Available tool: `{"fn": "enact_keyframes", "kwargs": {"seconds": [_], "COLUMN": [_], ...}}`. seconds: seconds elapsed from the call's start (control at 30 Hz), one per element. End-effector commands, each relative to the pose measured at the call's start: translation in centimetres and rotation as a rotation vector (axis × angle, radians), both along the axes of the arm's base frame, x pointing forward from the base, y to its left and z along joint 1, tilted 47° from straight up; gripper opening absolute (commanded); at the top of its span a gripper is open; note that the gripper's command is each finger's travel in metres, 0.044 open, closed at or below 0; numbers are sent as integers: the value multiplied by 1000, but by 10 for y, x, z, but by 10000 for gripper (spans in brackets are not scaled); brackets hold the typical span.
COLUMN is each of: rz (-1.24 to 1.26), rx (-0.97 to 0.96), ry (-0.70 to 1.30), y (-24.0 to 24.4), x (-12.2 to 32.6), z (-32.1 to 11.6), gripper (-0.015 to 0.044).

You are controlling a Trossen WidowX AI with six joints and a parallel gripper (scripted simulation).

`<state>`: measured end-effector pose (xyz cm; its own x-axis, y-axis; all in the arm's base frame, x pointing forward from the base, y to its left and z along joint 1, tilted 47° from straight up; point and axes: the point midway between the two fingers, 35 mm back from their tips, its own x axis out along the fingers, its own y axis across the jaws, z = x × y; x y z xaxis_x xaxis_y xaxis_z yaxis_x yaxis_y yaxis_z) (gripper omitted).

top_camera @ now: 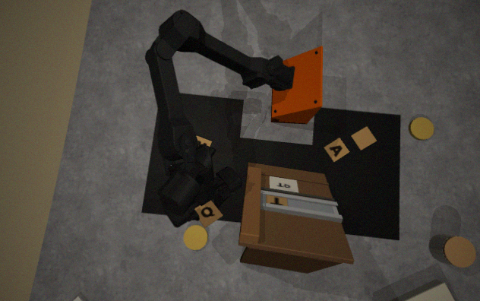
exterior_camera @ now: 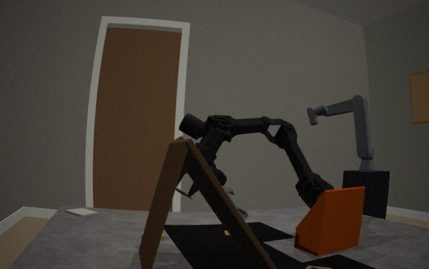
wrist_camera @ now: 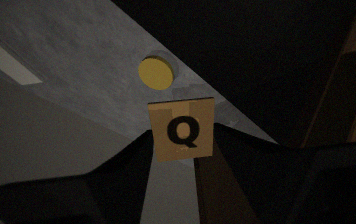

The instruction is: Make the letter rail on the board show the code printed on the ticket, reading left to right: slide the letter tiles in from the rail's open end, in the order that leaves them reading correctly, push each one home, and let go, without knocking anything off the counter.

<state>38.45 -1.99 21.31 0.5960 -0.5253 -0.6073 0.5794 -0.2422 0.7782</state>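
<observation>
My gripper (wrist_camera: 183,130) is shut on the Q tile (top_camera: 208,213) (wrist_camera: 182,145), holding it above the counter. It is left of the board (top_camera: 300,232) in the top view, on the side away from the rail's open end. The tile's letter faces the wrist camera; the exterior view shows the tile (exterior_camera: 184,193) nearly edge-on. The ticket (top_camera: 283,185) appears upside down and seems to read QT. The T tile (top_camera: 276,201) sits in the rail (top_camera: 315,210) at its closed left end in the top view, also upside down. The rail's right end is open.
The A tile (top_camera: 336,150) and a tile with no visible letter (top_camera: 364,137) lie on the black mat (top_camera: 372,198). Another tile (top_camera: 204,140) is partly under the arm. Yellow discs (top_camera: 195,237) (top_camera: 421,128), a round tan-topped object (top_camera: 459,251) and an orange block (top_camera: 304,87) stand around.
</observation>
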Motion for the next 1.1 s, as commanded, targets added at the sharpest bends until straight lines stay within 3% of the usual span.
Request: {"fn": "enact_keyframes", "kwargs": {"seconds": [0.0,1.07], "rz": [43,473], "rx": [11,78], "ry": [-45,-309], "y": [14,142], "x": [9,57], "z": [8,65], "gripper": [0,0]}}
